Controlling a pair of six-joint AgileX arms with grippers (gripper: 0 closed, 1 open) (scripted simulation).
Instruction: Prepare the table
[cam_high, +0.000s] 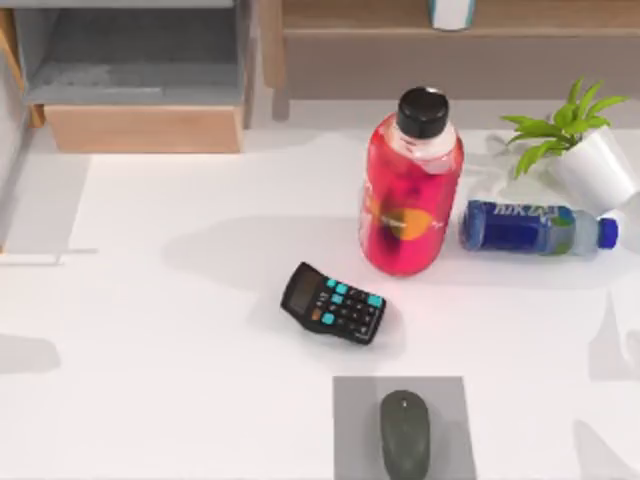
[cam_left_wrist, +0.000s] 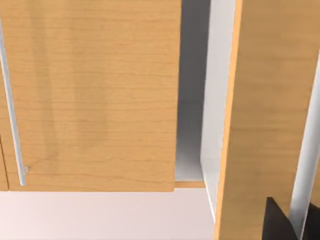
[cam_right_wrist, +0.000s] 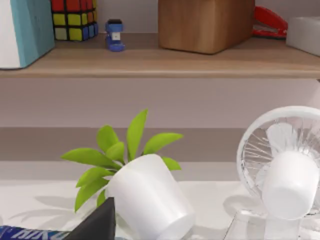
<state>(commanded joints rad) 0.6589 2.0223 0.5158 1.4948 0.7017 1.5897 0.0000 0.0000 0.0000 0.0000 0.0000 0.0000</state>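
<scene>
The table (cam_high: 180, 300) spreads white below the shelf unit (cam_high: 140, 70), carrying a red bottle (cam_high: 410, 185), a toppled blue bottle (cam_high: 535, 228), a tipped plant pot (cam_high: 590, 165), a calculator (cam_high: 333, 303) and a mouse (cam_high: 404, 433) on its mat (cam_high: 350, 420), probably awaiting tidying. The left wrist faces the wooden cabinet door (cam_left_wrist: 95, 95); either claw's state cannot be told.

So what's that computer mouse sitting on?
The mouse lies on a small grey square mat, which rests flat on the white table. Whatever part of the mat lies beneath the mouse is covered.
</scene>
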